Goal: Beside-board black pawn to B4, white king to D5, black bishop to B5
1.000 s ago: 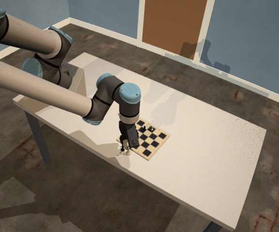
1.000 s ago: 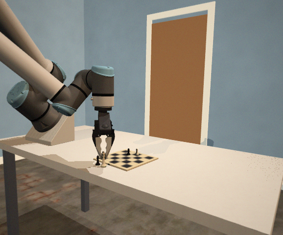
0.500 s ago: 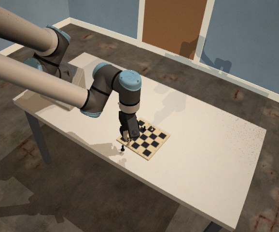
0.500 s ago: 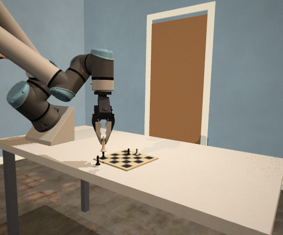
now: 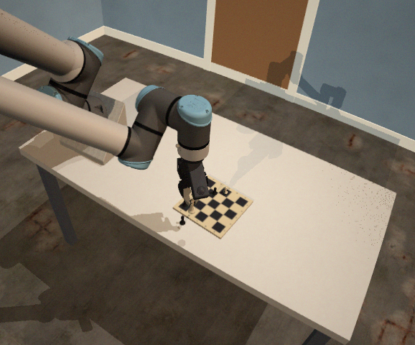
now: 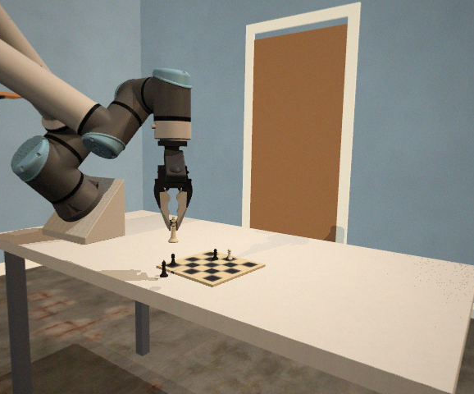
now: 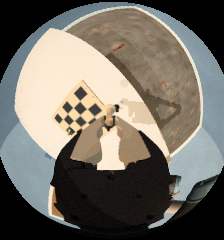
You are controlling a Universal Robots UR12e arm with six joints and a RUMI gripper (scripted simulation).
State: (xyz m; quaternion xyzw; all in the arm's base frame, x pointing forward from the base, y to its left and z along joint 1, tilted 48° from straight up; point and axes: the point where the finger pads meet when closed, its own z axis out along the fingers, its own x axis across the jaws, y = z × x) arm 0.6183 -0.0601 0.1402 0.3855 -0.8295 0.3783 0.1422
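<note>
My gripper (image 6: 172, 221) is shut on the white king (image 6: 172, 231) at its top. It holds the king upright in the air, above the table at the left corner of the chessboard (image 6: 211, 268). The king also shows in the top view (image 5: 191, 205) and between my fingers in the wrist view (image 7: 109, 121). One small black piece (image 6: 163, 269) (image 5: 182, 221) stands on the table just off the board's left corner. Another black piece (image 6: 172, 259) stands at that corner; I cannot tell if it is on the board. A black piece (image 6: 215, 254) and a white piece (image 6: 229, 254) stand on far squares.
The arm's wedge-shaped base (image 6: 86, 216) sits on the table's back left. The table's front edge runs close to the loose black piece. A brown door (image 6: 298, 127) is in the far wall.
</note>
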